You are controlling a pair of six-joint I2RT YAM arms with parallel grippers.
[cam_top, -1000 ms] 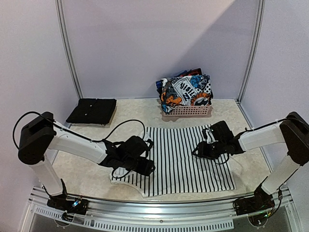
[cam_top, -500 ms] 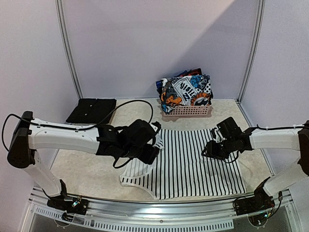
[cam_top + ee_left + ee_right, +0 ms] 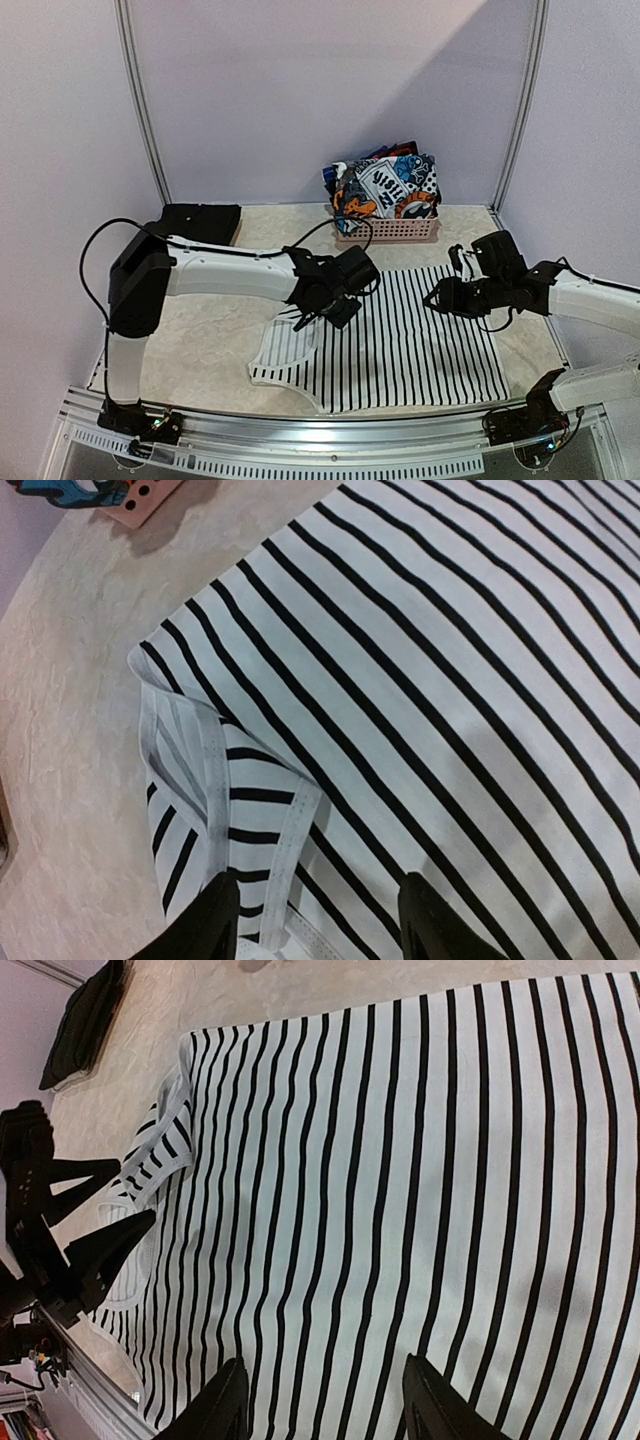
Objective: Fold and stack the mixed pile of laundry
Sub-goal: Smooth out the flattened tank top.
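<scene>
Pale lilac walls and metal posts enclose a beige tabletop.

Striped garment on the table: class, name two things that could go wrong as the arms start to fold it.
1. The striped garment has its left corner doubled over and rumpled just ahead of the open left gripper; folding now may trap that crease.
2. The left arm's cable loops close to the pink basket and might snag it.

Bold lettering showed on a white patch of the print garment in the basket, but too small to read; nothing else legible.
</scene>
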